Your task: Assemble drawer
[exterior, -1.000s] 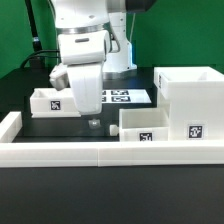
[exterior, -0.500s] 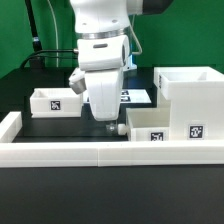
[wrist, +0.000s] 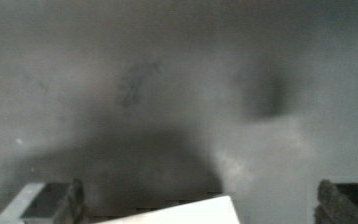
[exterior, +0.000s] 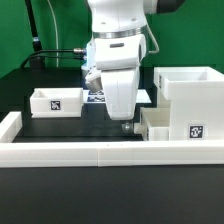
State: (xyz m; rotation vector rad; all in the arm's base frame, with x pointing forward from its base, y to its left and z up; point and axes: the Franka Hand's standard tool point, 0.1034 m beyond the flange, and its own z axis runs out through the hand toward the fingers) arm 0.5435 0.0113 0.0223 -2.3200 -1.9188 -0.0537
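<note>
Gripper (exterior: 126, 124) spread wide apart — holding nothing, low just beside the white drawer box (exterior: 168, 128).

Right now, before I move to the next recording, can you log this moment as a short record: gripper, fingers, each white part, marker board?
gripper: low over the table, at the low box's end on the exterior view's left; contact cannot be told
fingers: wide apart, nothing clamped
low box: open-topped, tagged, in front of the tall box
tall box: exterior view's right
small box: exterior view's left, apart from the gripper
marker board: behind the gripper, mostly hidden
rail: white, along the front
</note>
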